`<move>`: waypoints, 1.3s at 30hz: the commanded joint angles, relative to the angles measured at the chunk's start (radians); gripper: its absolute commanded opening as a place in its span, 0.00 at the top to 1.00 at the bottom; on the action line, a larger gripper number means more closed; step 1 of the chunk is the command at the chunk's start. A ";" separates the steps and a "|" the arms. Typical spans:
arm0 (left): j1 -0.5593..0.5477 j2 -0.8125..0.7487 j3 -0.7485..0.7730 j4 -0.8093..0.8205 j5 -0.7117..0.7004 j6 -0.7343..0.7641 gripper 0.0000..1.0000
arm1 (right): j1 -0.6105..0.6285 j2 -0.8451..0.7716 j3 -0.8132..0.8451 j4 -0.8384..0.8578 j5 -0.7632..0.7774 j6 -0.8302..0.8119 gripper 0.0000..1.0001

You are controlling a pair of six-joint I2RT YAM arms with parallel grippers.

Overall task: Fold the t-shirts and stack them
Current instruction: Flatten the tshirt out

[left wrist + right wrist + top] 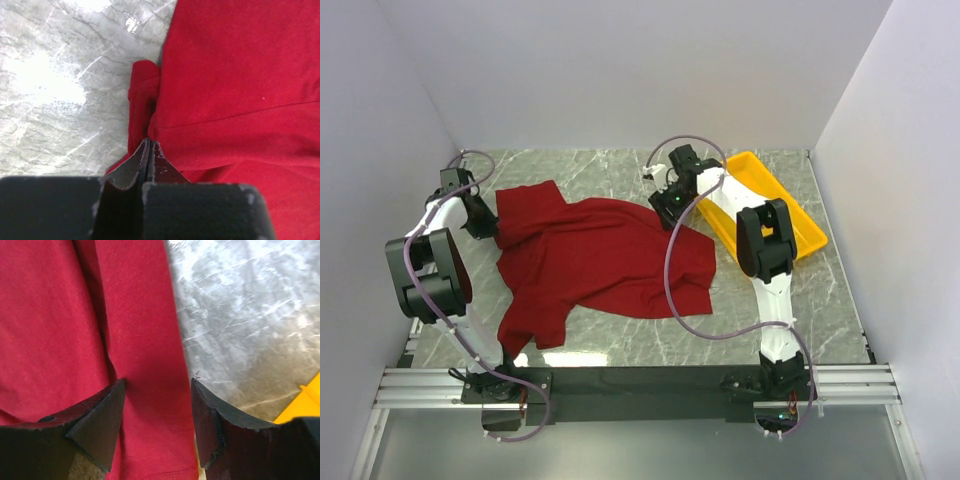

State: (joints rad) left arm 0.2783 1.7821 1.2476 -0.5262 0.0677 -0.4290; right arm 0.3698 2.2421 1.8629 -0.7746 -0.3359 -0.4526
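Note:
A dark red t-shirt (600, 255) lies rumpled and spread across the marble table (770, 320). My left gripper (498, 232) is down at its left edge. In the left wrist view the gripper (149, 142) is shut, and folds of the t-shirt (235, 90) run into its tips. My right gripper (665, 212) hangs over the shirt's far right edge. The right wrist view shows that gripper (157, 380) open, its fingers straddling a strip of the t-shirt (60, 330) beside a hem, with cloth below and nothing pinched.
A yellow tray (806, 232) sits at the right, just beyond the right arm, and its corner (305, 407) shows in the right wrist view. White walls close in the table on three sides. Bare marble (55, 90) lies left of the shirt.

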 commanded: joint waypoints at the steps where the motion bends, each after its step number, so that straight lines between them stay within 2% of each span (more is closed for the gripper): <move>1: 0.006 -0.056 -0.004 0.028 0.037 -0.014 0.99 | 0.009 0.011 0.044 -0.038 0.067 -0.032 0.39; 3: 0.006 -0.058 0.001 0.028 0.047 -0.016 0.99 | 0.015 0.024 0.047 -0.052 0.066 -0.037 0.42; 6: 0.006 -0.059 0.009 0.026 0.053 -0.019 0.99 | 0.017 0.011 0.036 -0.048 0.066 -0.029 0.70; 7: 0.006 -0.061 0.013 0.026 0.052 -0.019 0.99 | 0.018 -0.019 0.030 -0.031 0.066 -0.021 0.91; 8: 0.006 -0.062 0.015 0.026 0.053 -0.019 0.99 | 0.020 -0.044 0.019 -0.014 0.067 -0.020 0.99; 14: 0.005 -0.064 0.032 0.035 0.078 -0.027 0.99 | 0.076 -0.358 -0.154 0.158 0.020 -0.115 1.00; 17: 0.005 -0.062 0.033 0.043 0.092 -0.030 0.99 | 0.176 -0.467 -0.263 0.132 -0.008 -0.234 1.00; 19: 0.006 -0.064 0.027 0.048 0.095 -0.030 0.99 | 0.269 -0.487 -0.333 0.025 -0.029 -0.323 0.94; 20: 0.004 -0.069 0.023 0.051 0.101 -0.031 0.99 | 0.297 -0.492 -0.364 -0.006 -0.041 -0.343 0.86; 21: 0.007 -0.072 0.018 0.054 0.101 -0.031 0.99 | 0.326 -0.496 -0.426 -0.067 -0.058 -0.366 0.68; 22: 0.007 -0.076 0.007 0.055 0.101 -0.031 0.99 | 0.362 -0.506 -0.451 -0.095 -0.090 -0.414 0.60; 23: 0.006 -0.081 0.003 0.057 0.104 -0.030 0.99 | 0.374 -0.515 -0.474 -0.115 -0.106 -0.431 0.57; 24: 0.007 -0.087 -0.003 0.058 0.107 -0.030 0.99 | 0.376 -0.524 -0.496 -0.135 -0.123 -0.445 0.46; 27: 0.010 -0.101 -0.022 0.066 0.118 -0.030 0.99 | 0.337 -0.568 -0.476 -0.164 -0.181 -0.455 0.36; 30: 0.012 -0.104 -0.027 0.068 0.124 -0.033 0.99 | 0.235 -0.573 -0.383 -0.166 -0.258 -0.427 0.34; 33: 0.012 -0.108 -0.023 0.069 0.127 -0.030 0.99 | 0.129 -0.495 -0.267 -0.166 -0.298 -0.344 0.34; 36: 0.013 -0.115 -0.022 0.071 0.129 -0.028 0.99 | 0.087 -0.382 -0.179 -0.152 -0.296 -0.252 0.35; 39: 0.012 -0.116 -0.023 0.072 0.135 -0.030 0.99 | 0.103 -0.296 -0.133 -0.172 -0.363 -0.212 0.36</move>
State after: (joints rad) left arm 0.2867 1.7226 1.2266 -0.4767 0.1799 -0.4576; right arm 0.4408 1.8668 1.6989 -0.9138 -0.6079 -0.7422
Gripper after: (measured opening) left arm 0.013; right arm 0.644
